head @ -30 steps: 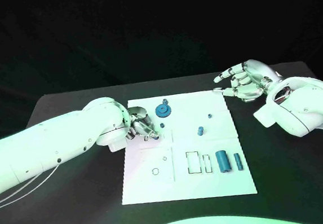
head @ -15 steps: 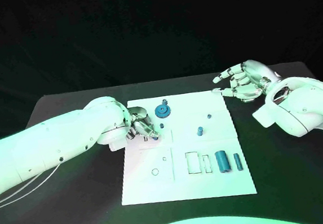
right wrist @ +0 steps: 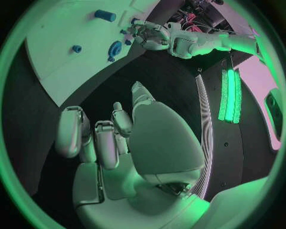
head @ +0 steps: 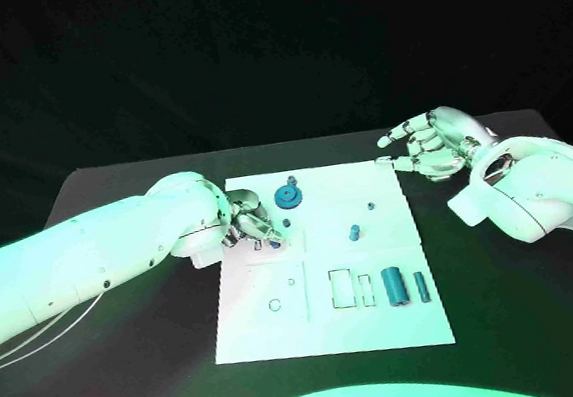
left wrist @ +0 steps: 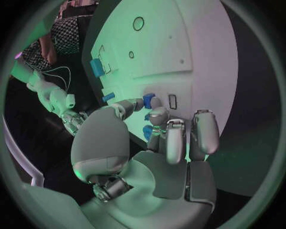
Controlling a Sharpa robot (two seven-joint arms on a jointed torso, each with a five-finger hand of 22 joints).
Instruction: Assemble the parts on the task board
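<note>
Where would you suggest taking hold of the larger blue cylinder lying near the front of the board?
Probably across its round middle, from above. The larger blue cylinder lies flat on the task board, long axis running front to back, with a thinner pin close on one side, so the fingers should straddle it carefully.

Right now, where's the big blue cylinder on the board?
In the head view the big blue cylinder lies on the task board, near its right edge on the robot's side, between a rectangular slot and a thinner blue pin.
</note>
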